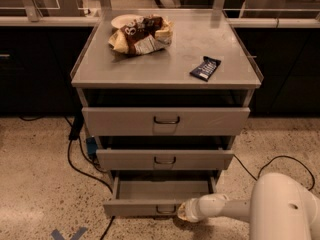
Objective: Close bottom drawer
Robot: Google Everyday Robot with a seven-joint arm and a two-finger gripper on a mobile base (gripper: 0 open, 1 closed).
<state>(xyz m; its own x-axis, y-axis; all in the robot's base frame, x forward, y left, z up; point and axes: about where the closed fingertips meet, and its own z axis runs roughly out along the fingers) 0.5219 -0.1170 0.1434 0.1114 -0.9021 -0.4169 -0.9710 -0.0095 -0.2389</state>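
Note:
The bottom drawer is the lowest of three in the grey metal cabinet. It stands pulled out, and its plain grey tray shows empty. A small dark loop handle sits on its narrow front. My gripper is at the end of the white arm, right at the drawer's front face, just right of the handle and low near the floor.
The middle drawer and top drawer are shut. On the cabinet top lie a snack bag heap with a plate and a dark bar wrapper. Black cables run on the floor at left and right.

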